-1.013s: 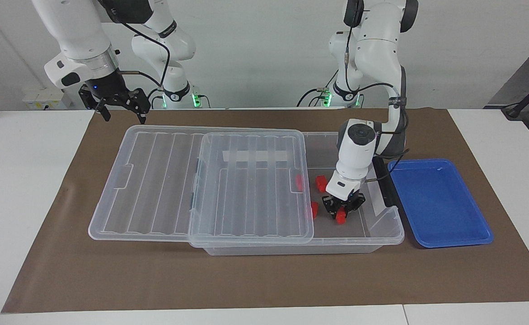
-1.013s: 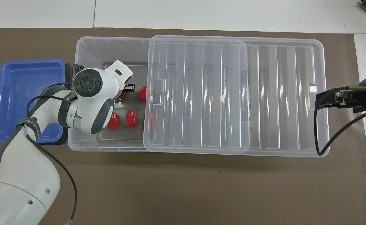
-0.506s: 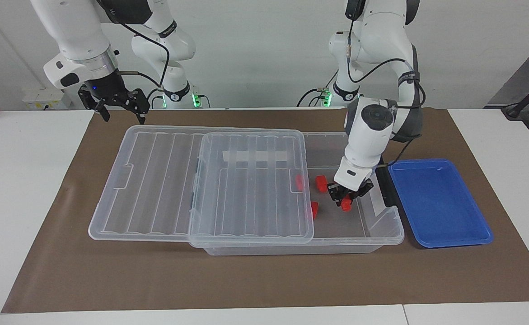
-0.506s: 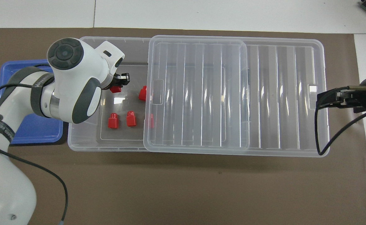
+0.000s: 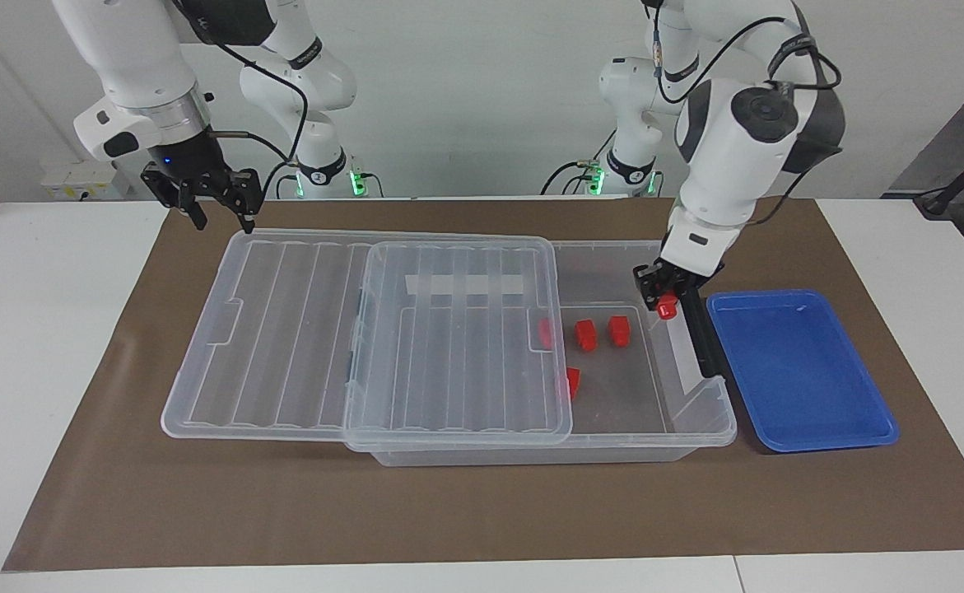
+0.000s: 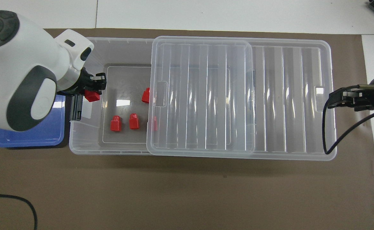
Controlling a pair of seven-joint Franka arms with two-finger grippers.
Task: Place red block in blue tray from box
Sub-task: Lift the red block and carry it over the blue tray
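The box lay lid slid aside, the blue tray beside its open end. The left gripper, raised over that end wall, pinched 1 red block by what looked a thin hold; a jolt could drop it short. The right gripper waited over the lid's edge, fingers seemingly parted.

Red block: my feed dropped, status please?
Left gripper shut on red block, raised over box end beside blue tray. Right gripper waits over lid edge. Path clear.
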